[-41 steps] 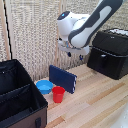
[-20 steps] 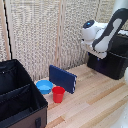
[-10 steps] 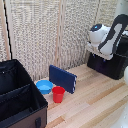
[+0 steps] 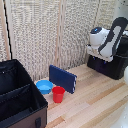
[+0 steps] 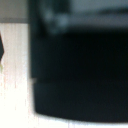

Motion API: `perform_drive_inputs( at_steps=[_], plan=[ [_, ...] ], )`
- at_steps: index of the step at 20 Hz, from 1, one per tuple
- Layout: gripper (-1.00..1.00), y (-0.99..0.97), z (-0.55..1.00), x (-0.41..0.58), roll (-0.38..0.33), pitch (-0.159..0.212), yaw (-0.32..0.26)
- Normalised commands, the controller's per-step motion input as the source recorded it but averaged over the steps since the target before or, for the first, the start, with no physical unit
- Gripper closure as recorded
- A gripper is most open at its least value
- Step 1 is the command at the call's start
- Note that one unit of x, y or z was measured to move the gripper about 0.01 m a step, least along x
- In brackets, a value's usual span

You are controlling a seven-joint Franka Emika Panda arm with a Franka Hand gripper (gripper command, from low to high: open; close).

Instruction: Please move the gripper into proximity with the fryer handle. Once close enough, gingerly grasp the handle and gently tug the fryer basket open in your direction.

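Observation:
The boxy black air fryer (image 4: 108, 66) stands on the wooden table at the exterior view's right. Its lower part is the fryer basket (image 4: 105, 70), and its drawer looks closed. The bulky white arm ends in my gripper (image 4: 97, 53), which is right against the fryer's upper front. The fingers show there as small blue tips. The fryer handle is hidden behind the gripper block. In the wrist view the fryer's black face (image 5: 80, 75) fills most of the picture, very close and blurred, with no handle to be made out.
A large black fabric case (image 4: 19, 97) stands at the exterior view's left. A blue bowl (image 4: 44, 86), a red cup (image 4: 58, 94) and an upright dark blue panel (image 4: 63, 78) sit mid-table. A slatted light wall runs behind.
The arm has swung toward the exterior view's right and come down, bringing the gripper from mid-scene up against the fryer. Nothing else moved.

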Motion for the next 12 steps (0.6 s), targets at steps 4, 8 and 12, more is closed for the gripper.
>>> perform_drive_inputs(
  at_steps=[4, 8, 12],
  plan=[
    [1.0, -0.01, 0.16, 0.187, 0.025, 0.054, 0.104],
    [1.0, 0.07, 0.16, -0.009, 0.01, 0.055, 0.038],
    [1.0, 0.5, 0.37, -0.287, -0.054, 0.023, 0.001]
  ],
)
